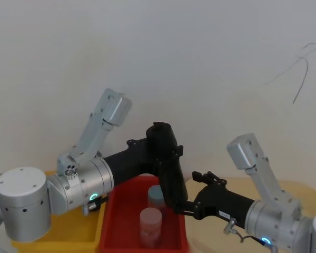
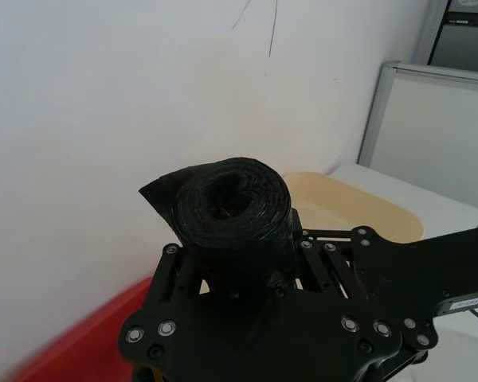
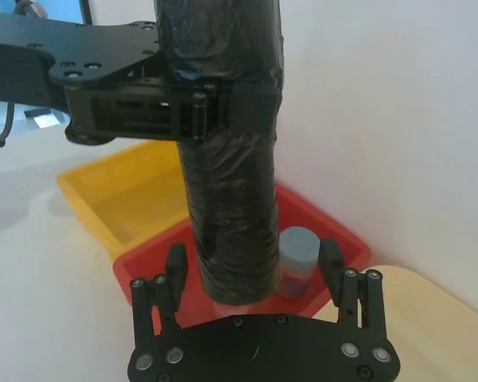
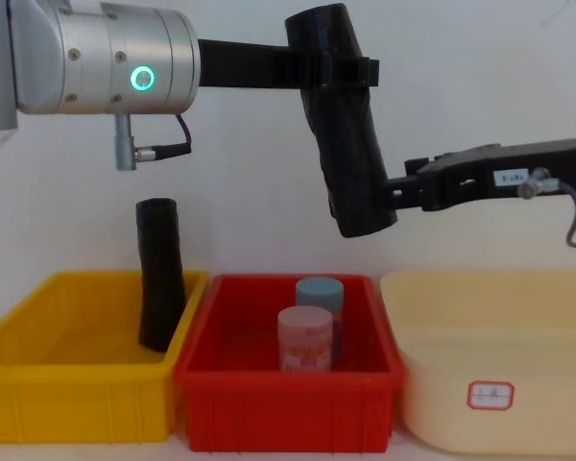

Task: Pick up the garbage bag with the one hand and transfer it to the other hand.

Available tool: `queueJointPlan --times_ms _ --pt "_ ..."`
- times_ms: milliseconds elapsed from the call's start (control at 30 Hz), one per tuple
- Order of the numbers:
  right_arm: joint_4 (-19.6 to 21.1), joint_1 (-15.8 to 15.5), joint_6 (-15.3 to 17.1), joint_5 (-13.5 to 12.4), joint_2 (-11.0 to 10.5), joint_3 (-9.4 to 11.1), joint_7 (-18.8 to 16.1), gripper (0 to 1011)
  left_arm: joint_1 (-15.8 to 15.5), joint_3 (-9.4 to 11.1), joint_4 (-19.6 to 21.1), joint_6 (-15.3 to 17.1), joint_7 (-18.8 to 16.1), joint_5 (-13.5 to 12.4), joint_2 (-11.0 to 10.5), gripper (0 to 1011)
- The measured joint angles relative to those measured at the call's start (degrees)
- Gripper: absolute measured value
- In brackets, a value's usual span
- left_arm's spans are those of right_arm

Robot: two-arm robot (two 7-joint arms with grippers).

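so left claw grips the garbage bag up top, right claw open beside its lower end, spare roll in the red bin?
No: the chest view shows the spare roll standing in the yellow bin, not the red bin. Rest holds: left claw grips the garbage bag up top, right claw open beside its lower end.
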State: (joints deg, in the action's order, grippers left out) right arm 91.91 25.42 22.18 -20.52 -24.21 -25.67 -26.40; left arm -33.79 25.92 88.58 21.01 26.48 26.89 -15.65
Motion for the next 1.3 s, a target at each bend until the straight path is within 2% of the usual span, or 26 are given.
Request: queueJointPlan --times_ms 867,1300 --pt "-6.98 5.05 -2.06 0.36 4.55 -4.84 -0.18 1001 0.0 -0.01 0.0 0.0 0.0 0.0 0.0 466" --pt "-10.14 6.67 -3.36 0.4 5.98 -6.23 -0.3 1001 0.0 -0.01 0.0 0.0 -0.02 -0.02 0.0 466"
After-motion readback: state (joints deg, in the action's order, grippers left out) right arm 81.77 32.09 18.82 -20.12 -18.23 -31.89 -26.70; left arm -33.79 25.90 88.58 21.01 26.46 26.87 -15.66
